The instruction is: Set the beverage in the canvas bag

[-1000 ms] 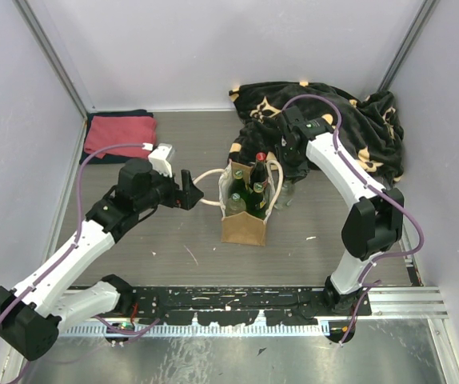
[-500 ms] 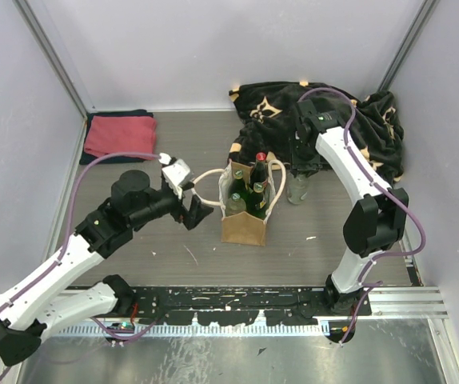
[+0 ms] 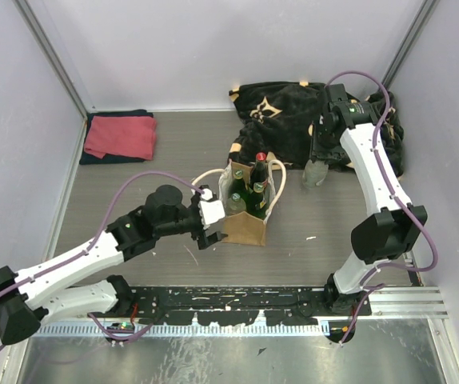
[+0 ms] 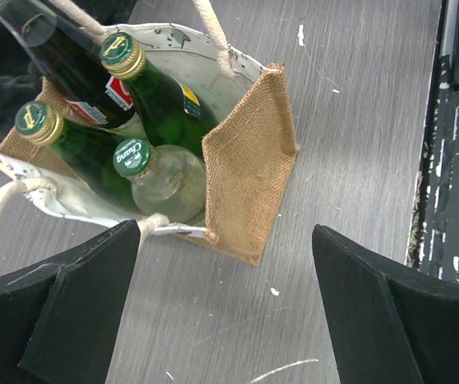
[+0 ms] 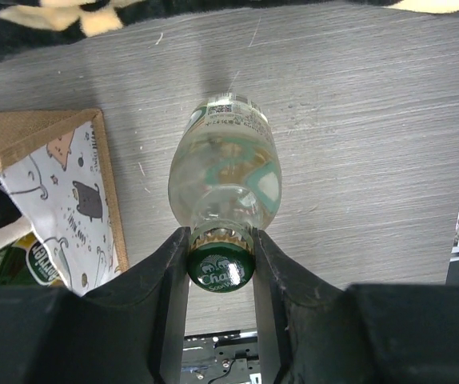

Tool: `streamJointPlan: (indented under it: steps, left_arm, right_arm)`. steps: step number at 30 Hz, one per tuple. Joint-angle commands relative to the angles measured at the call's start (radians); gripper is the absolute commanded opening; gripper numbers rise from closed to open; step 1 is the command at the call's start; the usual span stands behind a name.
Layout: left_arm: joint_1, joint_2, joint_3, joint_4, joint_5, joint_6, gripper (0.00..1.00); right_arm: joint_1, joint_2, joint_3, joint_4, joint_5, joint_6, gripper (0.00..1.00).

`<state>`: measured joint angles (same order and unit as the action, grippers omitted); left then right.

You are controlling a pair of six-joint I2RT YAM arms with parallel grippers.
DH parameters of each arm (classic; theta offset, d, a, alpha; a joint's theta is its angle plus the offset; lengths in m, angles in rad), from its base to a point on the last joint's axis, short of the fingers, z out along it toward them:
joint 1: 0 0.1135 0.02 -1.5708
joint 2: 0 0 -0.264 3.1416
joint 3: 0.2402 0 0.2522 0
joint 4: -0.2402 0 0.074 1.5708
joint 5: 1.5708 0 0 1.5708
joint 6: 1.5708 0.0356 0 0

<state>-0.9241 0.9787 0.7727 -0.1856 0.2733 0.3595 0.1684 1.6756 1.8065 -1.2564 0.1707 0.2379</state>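
Observation:
The canvas bag [image 3: 244, 224] stands upright mid-table with cream handles and holds several bottles, green-capped and one red-capped. In the left wrist view the bag [image 4: 249, 180] shows a green-capped clear bottle [image 4: 153, 172] and two green bottles inside. My right gripper [image 3: 322, 154] is shut on the neck of a clear beverage bottle [image 3: 315, 173], right of the bag at the blanket's edge. In the right wrist view the fingers [image 5: 169, 280] clamp just under its green cap [image 5: 220, 266]. My left gripper [image 3: 213, 226] is open and empty at the bag's front-left corner, its fingers [image 4: 61, 304] wide apart.
A folded red towel [image 3: 120, 134] lies at the back left. A black patterned blanket [image 3: 293, 116] is heaped at the back right, behind the right arm. A black metal rail [image 3: 277, 308] runs along the near edge. Walls close in left, back and right.
My right gripper has carried the clear bottle right and back, away from the bag. My left arm has swung in from the left to the bag's front-left corner.

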Motion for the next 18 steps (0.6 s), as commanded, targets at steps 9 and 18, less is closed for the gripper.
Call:
streamJointPlan:
  steps: [9, 18]
  left_arm:
    - [-0.02, 0.138, -0.042, 0.239, -0.001, 0.177, 0.97]
    - [-0.032, 0.213, -0.061, 0.268, 0.026, 0.209, 0.97]
  right_arm:
    - [0.003, -0.114, 0.05, 0.014, -0.024, -0.022, 0.01]
    - [0.003, -0.116, 0.185, -0.041, -0.04, -0.022, 0.01]
